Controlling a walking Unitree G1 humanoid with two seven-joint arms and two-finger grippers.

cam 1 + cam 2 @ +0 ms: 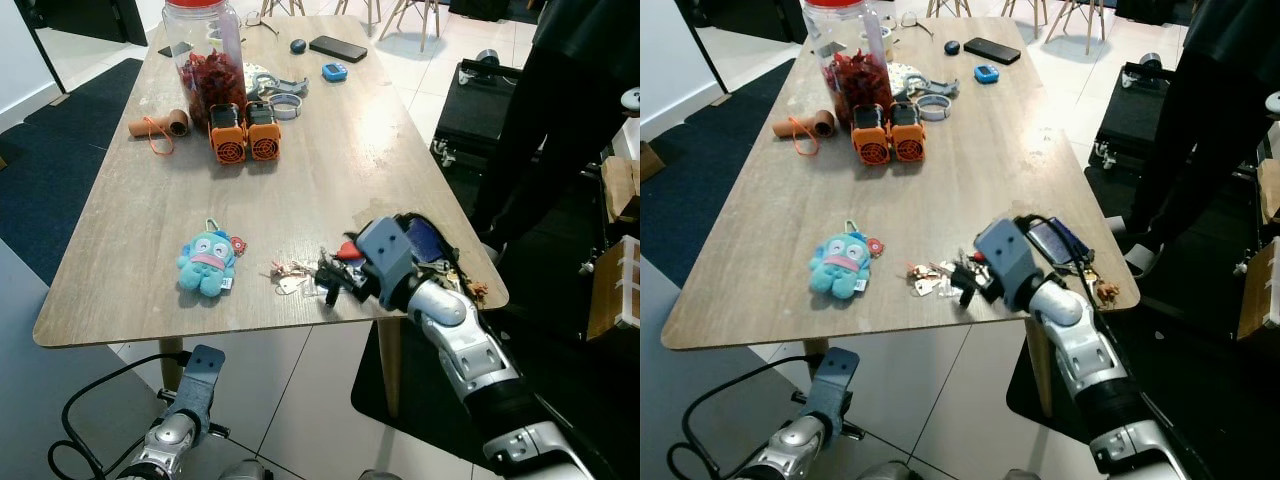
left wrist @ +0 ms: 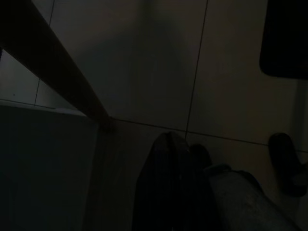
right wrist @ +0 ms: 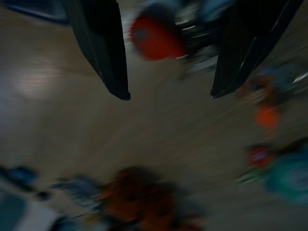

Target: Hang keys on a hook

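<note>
Keys (image 1: pixel 292 273) are lying flat on the wooden table (image 1: pixel 330 190) close to its near edge, a small bunch with pale tags, just left of the right gripper (image 1: pixel 333 283). Right gripper is reaching in low over the tabletop from the near right corner; in the right wrist view its two black fingers (image 3: pixel 103 48) are standing apart with bare wood between them, so the jaws are open and holding nothing. Judgement: the arm is lining up on the bunch for a pick, not yet closing. A red tag (image 1: pixel 348 251) is sitting right beside the fingers; whether it belongs to the same bunch is unclear.

Blue plush keychain (image 1: pixel 208 262) is resting well left of the keys. Two orange fans (image 1: pixel 245 131) and a jar (image 1: pixel 204 55) are standing further back.

Left gripper (image 1: pixel 204 368) is hanging idle below the table edge; its wrist view is very dark, showing floor tiles and a table leg (image 2: pixel 57 72), and the finger state cannot be told.

Right wrist view is badly blurred. A dark-clothed person (image 1: pixel 560 110) at far right is cut off by the frame.
</note>
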